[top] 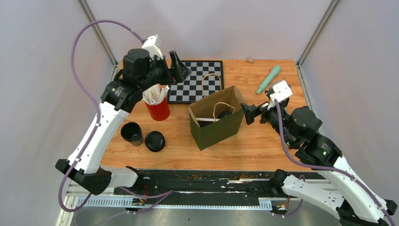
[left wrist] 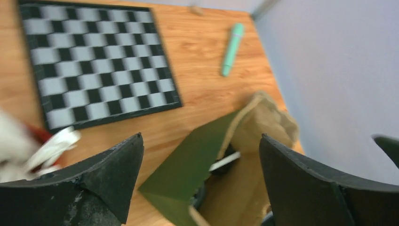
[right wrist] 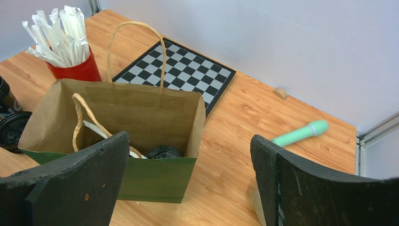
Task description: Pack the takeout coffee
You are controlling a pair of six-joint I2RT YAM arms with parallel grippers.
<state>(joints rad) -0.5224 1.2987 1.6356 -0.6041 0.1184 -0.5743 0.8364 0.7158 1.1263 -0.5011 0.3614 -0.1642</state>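
Two cups sit inside the green bag (top: 221, 129). An open cup (top: 131, 133) and a loose lid sit on the table (top: 263, 141) left of it. Left gripper (top: 181, 66) and right gripper (top: 247, 113) gape wide, empty.

2 white arms (top: 96, 136), black joints (top: 136, 61), black fingers (right wrist: 75, 183), purple cables (top: 74, 54)

Left gripper (left wrist: 201, 137) hangs, jaws wide apart, over a green bag (left wrist: 183, 169) beside a chessboard (left wrist: 94, 61).
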